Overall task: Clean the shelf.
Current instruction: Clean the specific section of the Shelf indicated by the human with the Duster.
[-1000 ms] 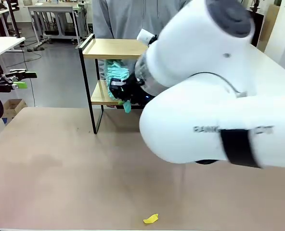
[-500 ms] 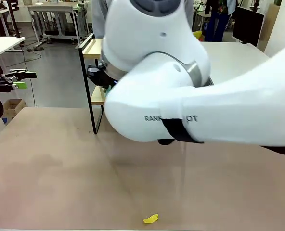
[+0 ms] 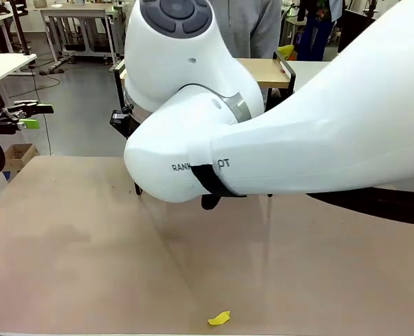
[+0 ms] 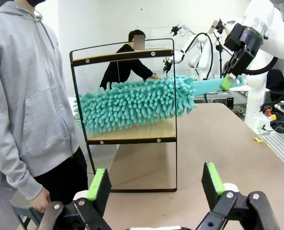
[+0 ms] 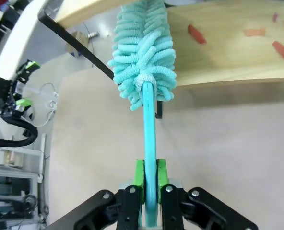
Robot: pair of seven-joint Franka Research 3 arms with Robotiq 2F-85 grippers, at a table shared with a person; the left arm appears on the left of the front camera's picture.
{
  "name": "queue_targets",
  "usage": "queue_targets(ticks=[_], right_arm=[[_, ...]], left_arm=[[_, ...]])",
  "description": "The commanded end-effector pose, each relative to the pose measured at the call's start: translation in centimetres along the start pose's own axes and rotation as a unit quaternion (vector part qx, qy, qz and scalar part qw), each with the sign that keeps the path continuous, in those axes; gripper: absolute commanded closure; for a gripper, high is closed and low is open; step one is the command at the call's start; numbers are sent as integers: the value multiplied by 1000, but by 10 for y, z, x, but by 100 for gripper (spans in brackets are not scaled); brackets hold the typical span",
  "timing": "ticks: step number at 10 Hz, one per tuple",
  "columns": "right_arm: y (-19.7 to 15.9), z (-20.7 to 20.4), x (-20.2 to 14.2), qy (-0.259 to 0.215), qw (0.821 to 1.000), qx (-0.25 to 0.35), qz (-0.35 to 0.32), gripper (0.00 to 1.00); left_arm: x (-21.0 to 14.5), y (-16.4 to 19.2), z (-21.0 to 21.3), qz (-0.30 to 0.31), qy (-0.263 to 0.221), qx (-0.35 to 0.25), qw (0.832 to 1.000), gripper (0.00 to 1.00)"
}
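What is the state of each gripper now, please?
Left gripper: open, holding nothing.
Right gripper: closed on the duster handle.

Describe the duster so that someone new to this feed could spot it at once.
Find the black-framed two-tier shelf beside the person in the grey hoodie. Reaching between its two wooden boards is the duster, its thin handle clamped in the right pincer. It is the only shaggy teal thing there; the boards are smooth pale wood.
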State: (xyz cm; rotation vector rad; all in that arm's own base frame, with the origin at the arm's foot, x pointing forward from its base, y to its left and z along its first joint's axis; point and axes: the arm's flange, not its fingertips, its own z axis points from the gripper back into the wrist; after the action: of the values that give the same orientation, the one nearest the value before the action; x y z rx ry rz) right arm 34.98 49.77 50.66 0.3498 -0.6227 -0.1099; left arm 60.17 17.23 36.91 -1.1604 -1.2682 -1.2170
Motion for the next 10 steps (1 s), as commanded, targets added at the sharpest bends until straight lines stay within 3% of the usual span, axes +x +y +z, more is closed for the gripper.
queue_targets(ticks=[1,4,5,6,9,10], right_arm=[[31,-32,11,7,1000,-3,-12,87],[23,-51,3,31,999,-10,-13,87],[28,-47,3,30,999,13,20,87],[5,-31,-11,23,1000,-9,-12,87],[7,-36,-12,26,1000,-7,-5,87],[-12,-32,-4,35,999,-22,-23,87]], left_arm=[[2,-1,0,-6,3,-3,1000,0],[2,-1,0,-6,3,-3,1000,0],[2,-1,0,-6,3,-3,1000,0],[2,-1,0,-6,3,-3,1000,0],[2,-1,0,-6,3,-3,1000,0],[2,-1,0,-6,3,-3,1000,0]])
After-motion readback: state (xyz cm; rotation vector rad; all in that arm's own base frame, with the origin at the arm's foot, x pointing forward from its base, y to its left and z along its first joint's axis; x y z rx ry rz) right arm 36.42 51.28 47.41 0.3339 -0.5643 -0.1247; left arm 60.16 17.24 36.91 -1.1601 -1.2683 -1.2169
